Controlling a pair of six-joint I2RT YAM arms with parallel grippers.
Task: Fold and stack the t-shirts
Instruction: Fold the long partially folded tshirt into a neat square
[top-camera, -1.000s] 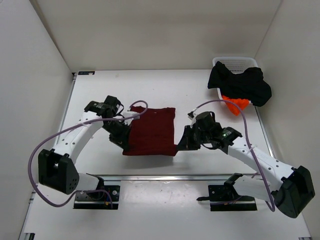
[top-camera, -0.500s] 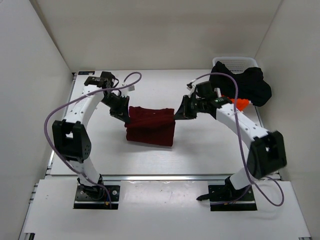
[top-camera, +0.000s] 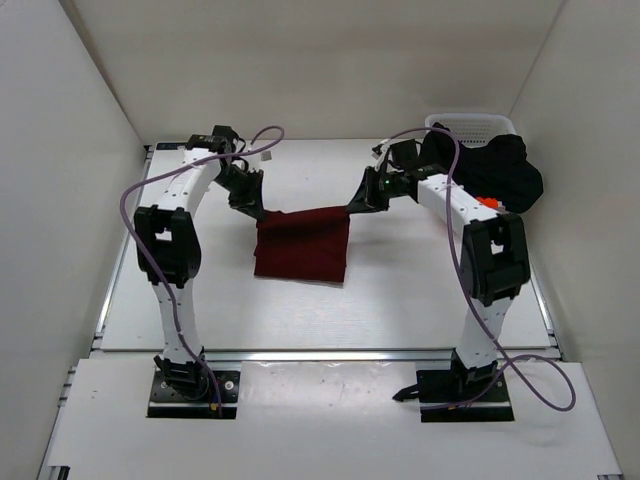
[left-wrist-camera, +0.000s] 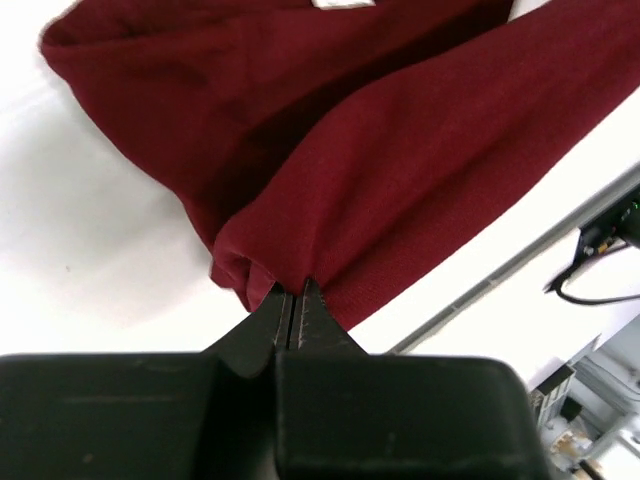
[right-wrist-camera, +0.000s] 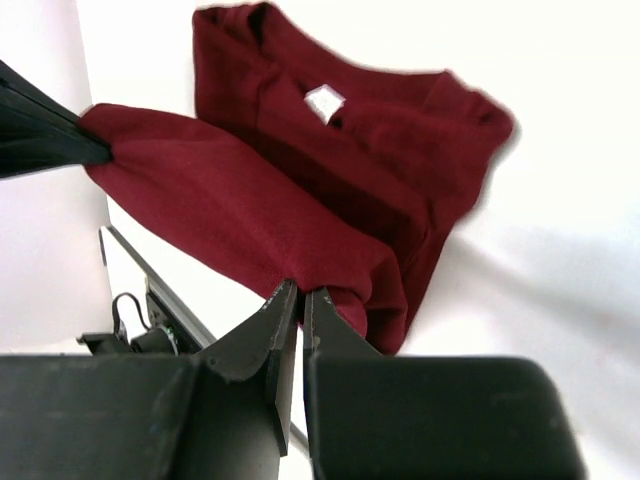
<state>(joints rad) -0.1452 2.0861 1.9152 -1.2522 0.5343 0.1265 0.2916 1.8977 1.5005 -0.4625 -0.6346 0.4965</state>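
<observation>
A lab test cell; plain white walls (top-camera: 300, 70) enclose the table (top-camera: 400, 300).

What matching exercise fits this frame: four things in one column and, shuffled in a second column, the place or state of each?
Things:
1. maroon t-shirt
2. black t-shirt
3. orange t-shirt
4. left gripper

Places or states:
A. draped over the white basket
B. pinched shut on a fold of cloth
C. only a small patch showing beside the black one
D. lifted by one edge and pulled taut

Pairs: 1-D, 2-A, 3-C, 4-B
</observation>
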